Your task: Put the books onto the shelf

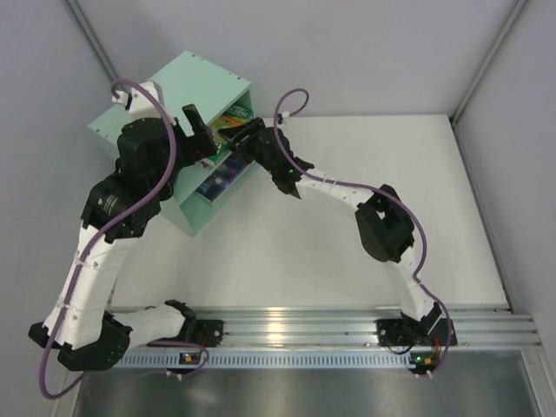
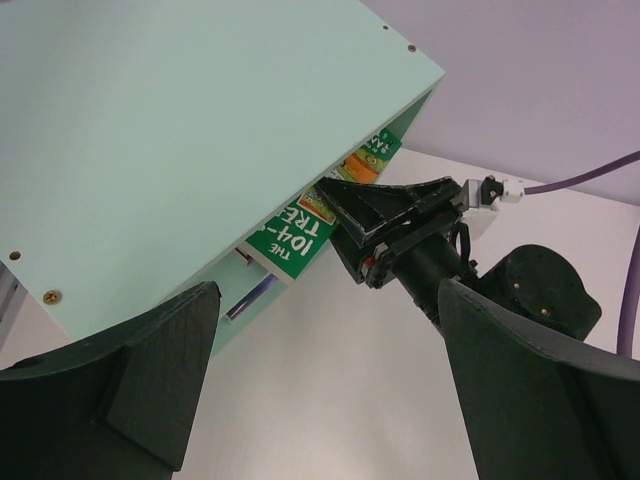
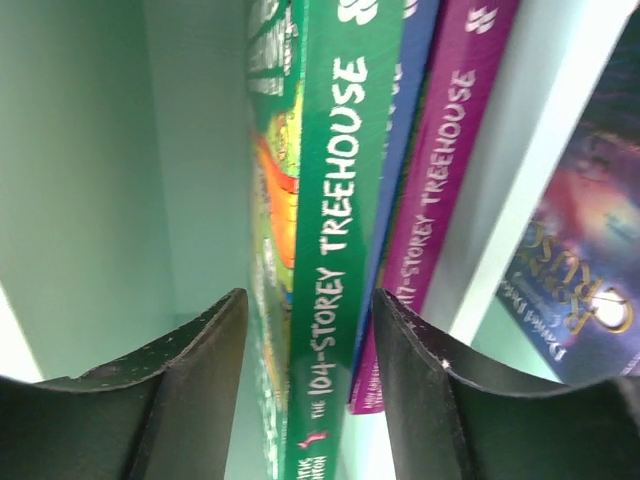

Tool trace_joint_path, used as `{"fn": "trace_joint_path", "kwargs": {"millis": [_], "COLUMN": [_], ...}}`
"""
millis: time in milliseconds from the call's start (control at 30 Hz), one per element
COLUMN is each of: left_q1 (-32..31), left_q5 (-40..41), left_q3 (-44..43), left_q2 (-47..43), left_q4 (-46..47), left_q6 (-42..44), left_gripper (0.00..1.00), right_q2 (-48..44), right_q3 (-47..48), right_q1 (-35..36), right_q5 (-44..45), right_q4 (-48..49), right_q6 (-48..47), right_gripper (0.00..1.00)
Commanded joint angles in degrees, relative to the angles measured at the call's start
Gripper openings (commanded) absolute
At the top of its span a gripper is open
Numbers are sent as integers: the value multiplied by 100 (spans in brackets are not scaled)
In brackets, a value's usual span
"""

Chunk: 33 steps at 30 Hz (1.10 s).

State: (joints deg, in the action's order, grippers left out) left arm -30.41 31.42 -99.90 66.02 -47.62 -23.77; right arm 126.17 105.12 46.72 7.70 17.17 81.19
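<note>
The green book lies in the upper compartment of the shelf, spine outward, and sits right between the right fingers: one finger lies along its front cover, the other along its back cover. The fingers are set at a narrow, book-thick spread, and the gaps on either side are too thin to tell whether the pads press the book or merely flank it.

Just under the green book, a sliver of the blue book shows, and against it the magenta book, also spine outward. Past the divider board, in the lower compartment, lies the dark galaxy book, with its cover cut off by the picture edge.

From the left wrist, the green book juts a little out of the shelf mouth with the right arm's black fingers at it. The left fingers are spread wide, hold nothing, and hang above the shelf's top panel, apart from every book.

From above, the shelf rests at the far left of the white surface. The left arm covers much of it, so the blue and magenta books cannot be made out there.
</note>
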Motion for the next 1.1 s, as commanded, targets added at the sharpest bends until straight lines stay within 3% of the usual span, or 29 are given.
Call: {"fn": "trace_joint_path", "kwargs": {"millis": [0,200,500,700,733,833,1067], "left_q1": [36,27,35,35,36,35,36], "left_q5": [84,75,49,-13,-30,-74,-215], "left_q3": [76,58,84,49,41,32,40], "left_q2": [-1,16,16,78,95,122,183], "left_q4": [261,270,253,226,218,209,112], "left_q6": [136,153,153,153,145,136,118], "left_gripper": [95,95,95,95,95,95,95], "right_q2": [-505,-620,-769,-638,-611,-541,-365], "right_q3": [70,-53,-290,-317,-317,-343,-221], "right_q1": [30,4,13,30,48,83,100], "right_q5": [240,231,293,311,311,416,828], "right_q4": [-56,-73,-21,119,164,409,797], "right_q6": [-314,-402,-455,-209,-165,-24,503], "right_gripper": [53,55,47,23,14,0,0]}}
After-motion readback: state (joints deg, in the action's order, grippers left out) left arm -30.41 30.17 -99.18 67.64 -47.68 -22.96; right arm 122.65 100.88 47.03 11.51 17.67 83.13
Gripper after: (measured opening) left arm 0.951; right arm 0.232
